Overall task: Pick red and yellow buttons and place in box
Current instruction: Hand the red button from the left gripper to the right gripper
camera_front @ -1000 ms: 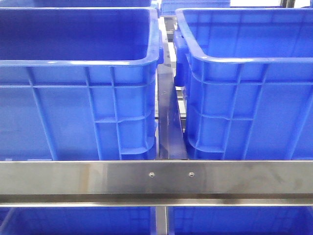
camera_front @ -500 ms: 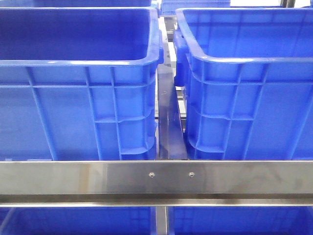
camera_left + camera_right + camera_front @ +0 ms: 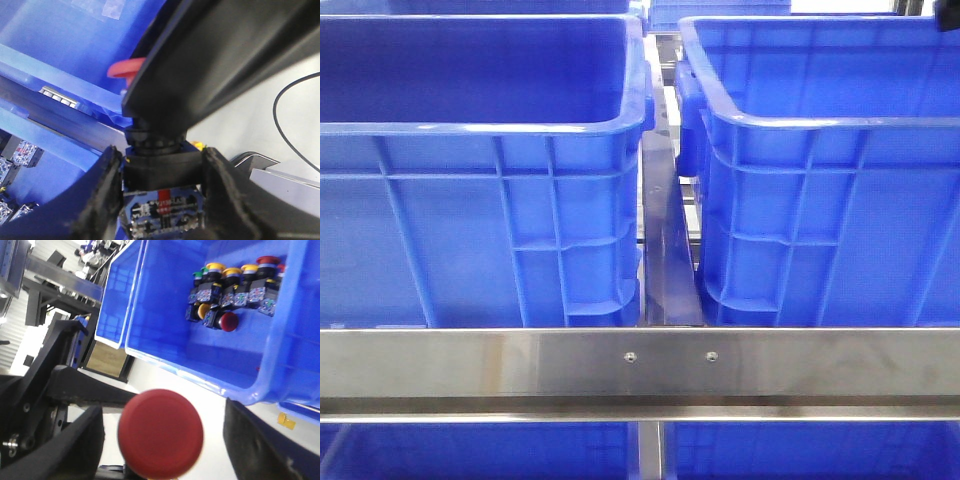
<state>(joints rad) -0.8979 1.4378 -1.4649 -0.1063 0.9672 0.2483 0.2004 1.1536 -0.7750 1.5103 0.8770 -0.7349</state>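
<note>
Clearly, the right hand [image 3: 160, 450] has a red button [image 3: 160, 434] between its dark fingers [image 3: 260, 440], carried outside the rim of a blue crate [image 3: 165, 305] where more buttons [image 3: 232, 287] huddle by one wall, leaving most of the floor bare. The left hand [image 3: 162, 195] grips a black-bodied switch [image 3: 161, 162], the right hand's red button [image 3: 125, 68] peeking past an arm link. Ahead, two blue crates [image 3: 480, 150] sit with a narrow gap between, behind a steel rail [image 3: 640, 365].
</note>
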